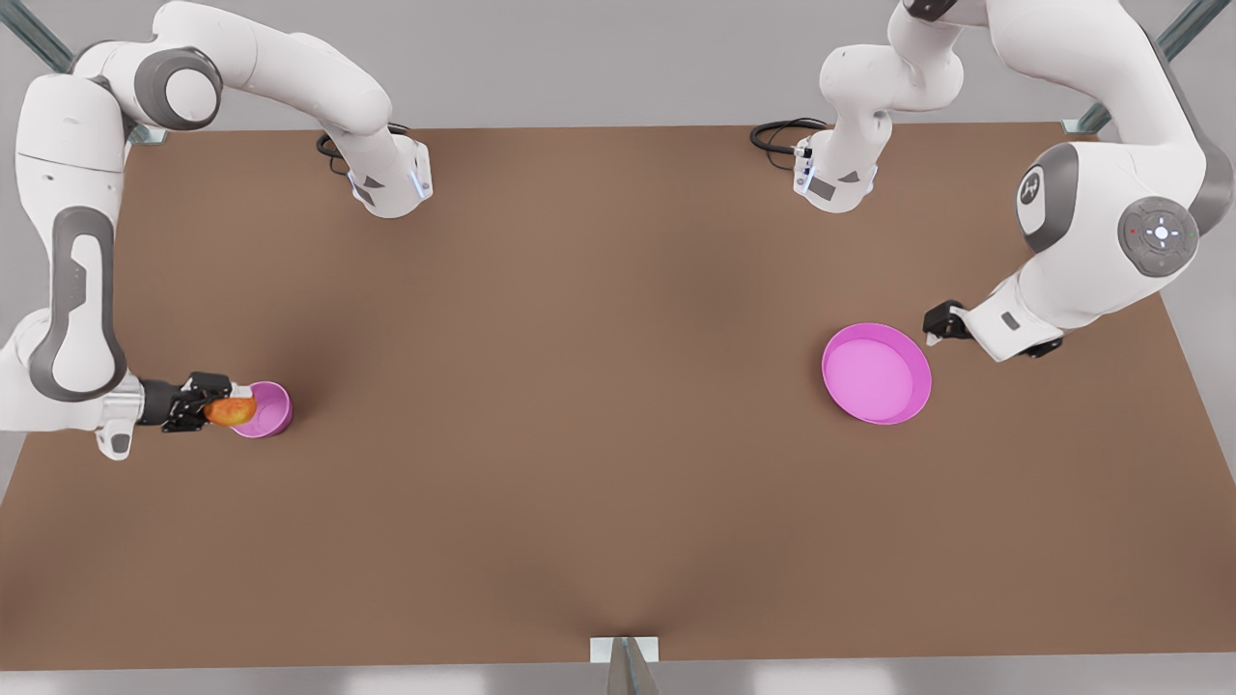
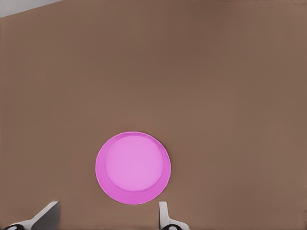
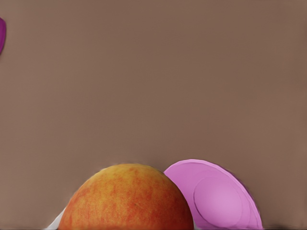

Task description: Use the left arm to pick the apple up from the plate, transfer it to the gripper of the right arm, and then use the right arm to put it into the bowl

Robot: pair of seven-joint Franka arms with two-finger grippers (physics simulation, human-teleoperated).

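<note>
Gripping apple [image 1: 230,411] beside bowl [image 1: 268,409], right fingers [image 1: 214,398], left fingers [image 2: 162,214] apart near plate [image 1: 876,374]

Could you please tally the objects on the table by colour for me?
Pink: 2, the plate and the bowl.
Red-orange: 1, the apple, held in the right gripper at the bowl.
Total: 3.

Brown tabletop [image 1: 599,434] is filling most of the front view, matte, no markings. Grey metal frame struts [image 1: 1183,34] are running diagonally off the far corners. Two black cable loops [image 1: 777,135] are lying on the far edge of the table. A small light-grey bracket [image 1: 625,650] is sitting at the middle of the near edge. Pale grey floor is showing behind the table.
</note>
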